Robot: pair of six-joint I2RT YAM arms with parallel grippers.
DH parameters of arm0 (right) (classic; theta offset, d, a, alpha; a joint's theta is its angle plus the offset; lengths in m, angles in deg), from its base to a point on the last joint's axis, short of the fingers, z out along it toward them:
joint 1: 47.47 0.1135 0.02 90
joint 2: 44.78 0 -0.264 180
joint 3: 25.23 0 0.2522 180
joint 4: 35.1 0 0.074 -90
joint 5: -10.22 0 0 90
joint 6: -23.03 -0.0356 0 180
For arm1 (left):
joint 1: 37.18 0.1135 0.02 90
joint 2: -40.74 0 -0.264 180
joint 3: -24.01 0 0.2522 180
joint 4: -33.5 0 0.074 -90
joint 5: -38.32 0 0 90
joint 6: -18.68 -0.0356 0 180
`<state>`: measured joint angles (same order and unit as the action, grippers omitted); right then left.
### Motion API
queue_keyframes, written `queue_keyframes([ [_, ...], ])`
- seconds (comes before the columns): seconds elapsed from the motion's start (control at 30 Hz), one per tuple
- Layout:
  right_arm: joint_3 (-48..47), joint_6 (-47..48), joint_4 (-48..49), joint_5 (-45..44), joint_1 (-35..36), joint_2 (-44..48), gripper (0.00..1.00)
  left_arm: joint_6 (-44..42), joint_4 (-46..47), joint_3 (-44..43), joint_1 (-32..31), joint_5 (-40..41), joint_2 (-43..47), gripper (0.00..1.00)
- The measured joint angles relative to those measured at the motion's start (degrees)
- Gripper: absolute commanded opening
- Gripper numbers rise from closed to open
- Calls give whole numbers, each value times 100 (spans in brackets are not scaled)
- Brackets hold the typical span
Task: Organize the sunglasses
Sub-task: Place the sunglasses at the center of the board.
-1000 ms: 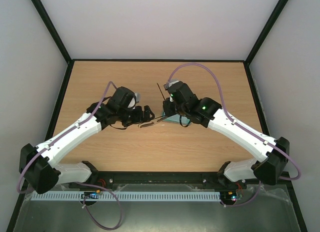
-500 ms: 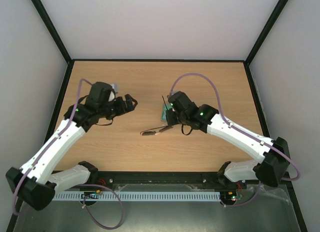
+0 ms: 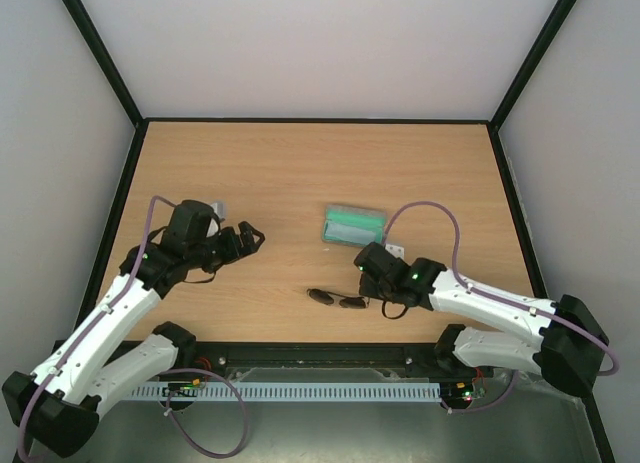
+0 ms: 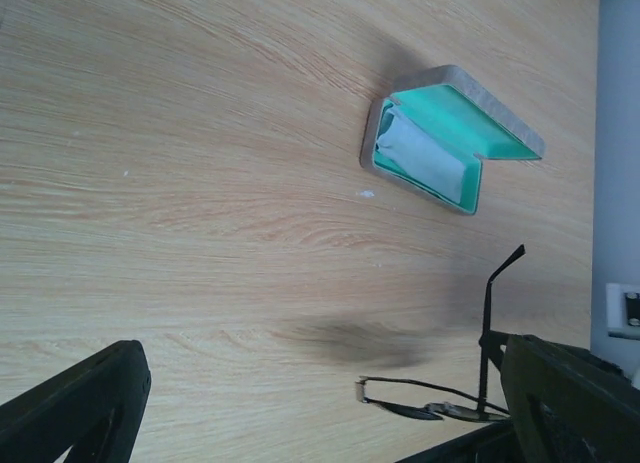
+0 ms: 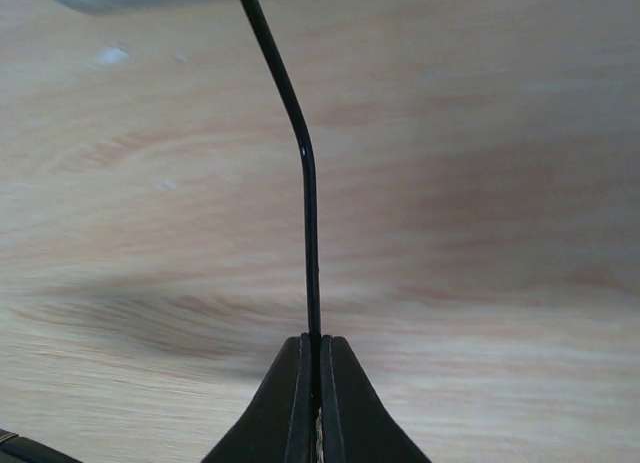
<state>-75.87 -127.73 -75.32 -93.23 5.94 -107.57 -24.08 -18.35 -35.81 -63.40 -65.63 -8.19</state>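
Dark sunglasses [image 3: 322, 297], long axis left-right, one arm between right fingers [image 5: 290, 413]

A light wooden table [image 3: 300, 163] (black-edged) sits enclosed by plain white walls [image 3: 320, 43] under even light.

Top cam: fixed high behind the near edge, looks down on the whole table [image 3: 300, 163]. Left wrist cam: mid-height, tilted down; case [image 4: 450, 133] at 1 o'clock, sunglasses [image 4: 420, 410] at 5. Right wrist cam: very close, low, sunglasses arm dead centre. All three share the sunglasses.
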Motion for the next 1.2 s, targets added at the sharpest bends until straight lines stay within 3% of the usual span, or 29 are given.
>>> queue_keyframes([
  [0.37,297,-2227,160,-946,927,-295,1,140,-2,352,-254,-105,599,99],
  [0.77,-7,-3394,754,-1150,1082,-1705,1,332,-39,758,-391,-107,1038,99],
  [1.0,-291,-3679,1036,-1095,1215,-2124,24,426,-35,925,-437,-107,1088,99],
  [1.2,-247,-3753,1204,-1038,1224,-2133,34,470,7,981,-468,-107,1071,99],
])
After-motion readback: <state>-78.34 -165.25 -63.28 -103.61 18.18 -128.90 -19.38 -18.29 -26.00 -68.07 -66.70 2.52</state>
